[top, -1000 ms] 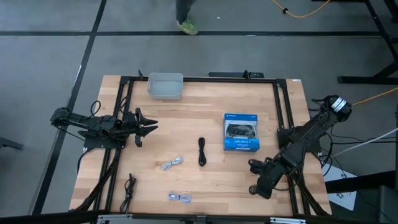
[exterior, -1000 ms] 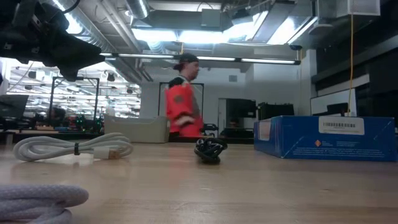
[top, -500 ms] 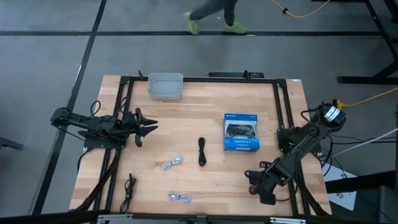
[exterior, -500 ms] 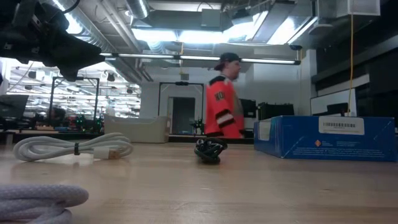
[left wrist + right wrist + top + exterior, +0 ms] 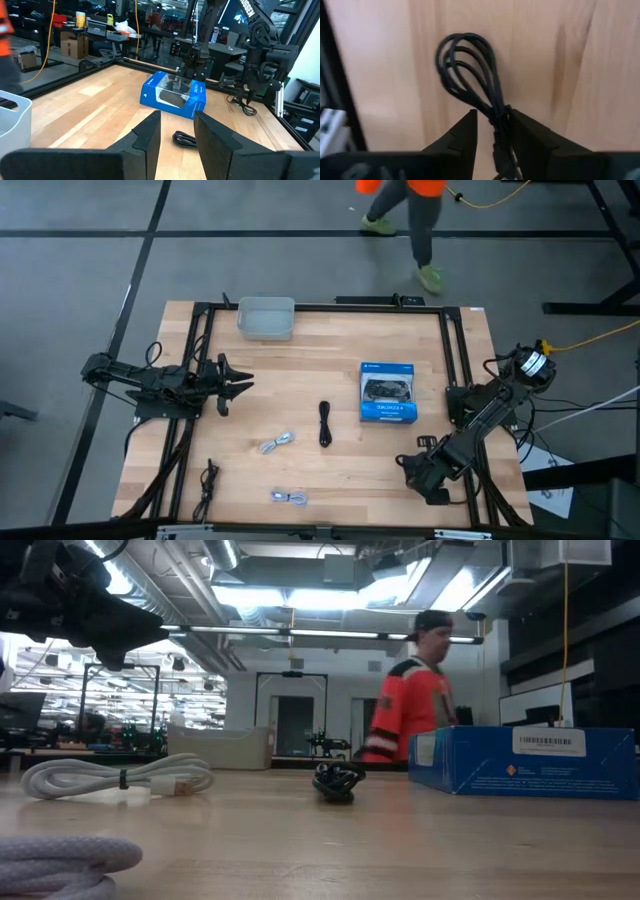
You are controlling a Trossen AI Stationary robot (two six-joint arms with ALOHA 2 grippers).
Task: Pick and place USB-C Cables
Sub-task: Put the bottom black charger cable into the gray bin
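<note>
Five USB-C cable bundles show. On the table lie a black one (image 5: 325, 423), a silvery-grey one (image 5: 277, 442), a second grey one (image 5: 288, 498) and a black one (image 5: 207, 480) by the near left frame. The fifth, black (image 5: 465, 65), lies under my right gripper (image 5: 427, 478) near the table's near right corner. That gripper (image 5: 493, 117) is part open around it. My left gripper (image 5: 240, 386) hovers at the table's left side with a narrow gap between its fingers (image 5: 150, 135), touching nothing. My right gripper has the black cable between its two part-open fingers at the bound waist (image 5: 498, 119), not yet pinched, where the loops gather. The fingers come from above, pointing down. The looped end (image 5: 462, 55) lies flat on the wood beyond the fingertips.
A flat blue controller box (image 5: 388, 392) sits right of centre. A grey tray (image 5: 266, 317) stands at the far edge. Black frame rails (image 5: 455, 360) run along the table's sides. A person in orange (image 5: 410, 720) walks beyond the far edge.
My right arm has shifted a little toward the near right corner and settled over the black cable. The person behind the table has walked from left to right.
</note>
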